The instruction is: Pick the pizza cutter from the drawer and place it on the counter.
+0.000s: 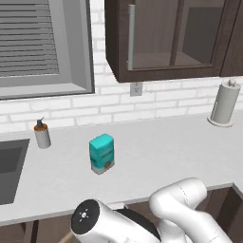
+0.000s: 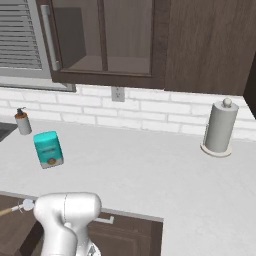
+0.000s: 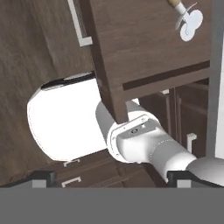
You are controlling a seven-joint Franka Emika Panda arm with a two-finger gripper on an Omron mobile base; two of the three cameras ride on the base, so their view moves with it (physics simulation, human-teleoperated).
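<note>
The pizza cutter lies in the open dark brown drawer, its white wheel toward the drawer's back and its tan handle running off the top edge of the hand view. In the right base view the pizza cutter shows at the far left, just below the counter edge, inside the drawer. My gripper is open, fingertips wide apart with nothing between them. It hangs well short of the cutter, off the drawer's near corner. The counter lies broad and pale.
On the counter stand a teal carton, a grey soap dispenser beside the sink, and a paper towel roll at the right. A glass-fronted cabinet hangs above. Closed cabinet fronts with silver handles flank the drawer.
</note>
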